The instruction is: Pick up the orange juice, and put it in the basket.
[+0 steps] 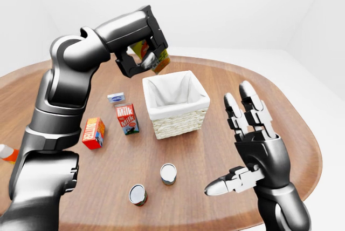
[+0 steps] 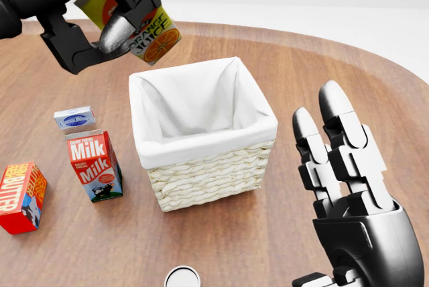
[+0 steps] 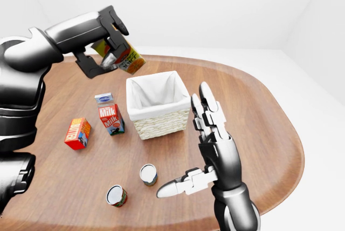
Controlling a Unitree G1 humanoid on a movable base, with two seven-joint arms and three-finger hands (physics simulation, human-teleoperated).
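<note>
Here the robot's dark metal left hand (image 2: 110, 22) is clenched around the yellow and orange carton of orange juice (image 2: 153, 37), holding it tilted in the air just up and left of the square wicker basket with a white cloth lining (image 2: 213, 174) in the head view, clear of the basket's rim and of the oval brown wooden table (image 3: 259, 112). The robot's right hand (image 2: 345, 166) is held up at the right of the head view, beside the basket but apart from it, with its fingers spread and gripping nothing. To the left of the basket stands a red and white milk carton (image 2: 94, 165), upright on the table, with a small blue and white box (image 2: 74, 117) just above it and a red and orange butter box (image 2: 21, 196) further left. Lower in the left-eye view, two small round tins (image 1: 168, 173) stand near each other on the wood, and an orange and white object (image 1: 7, 153) shows at the left edge, too cut off to identify.
</note>
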